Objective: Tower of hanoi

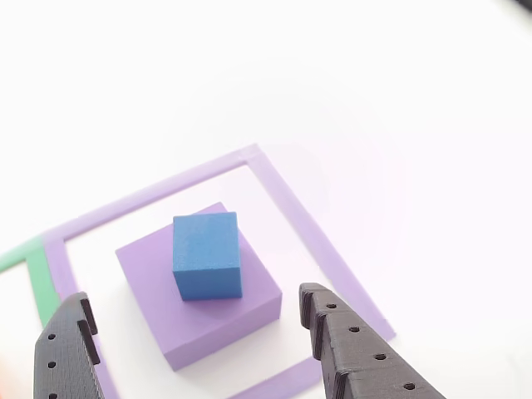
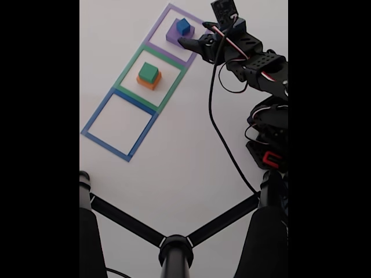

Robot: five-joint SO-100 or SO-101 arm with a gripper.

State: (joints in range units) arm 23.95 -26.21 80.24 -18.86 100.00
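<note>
gripper (image 1: 191, 332) spread wide, grasping nothing, low by the stack | blue cube (image 1: 207, 254) atop purple block (image 1: 199, 307) in purple tape square (image 1: 283, 195) | green block (image 2: 149, 72) on orange block (image 2: 148, 80) in green tape square (image 2: 124, 72) | judged midway: two stacks of two to merge

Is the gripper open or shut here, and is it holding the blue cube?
Open and empty. The gripper has its fingers spread either side of the purple block; the blue cube sits untouched on it.
</note>
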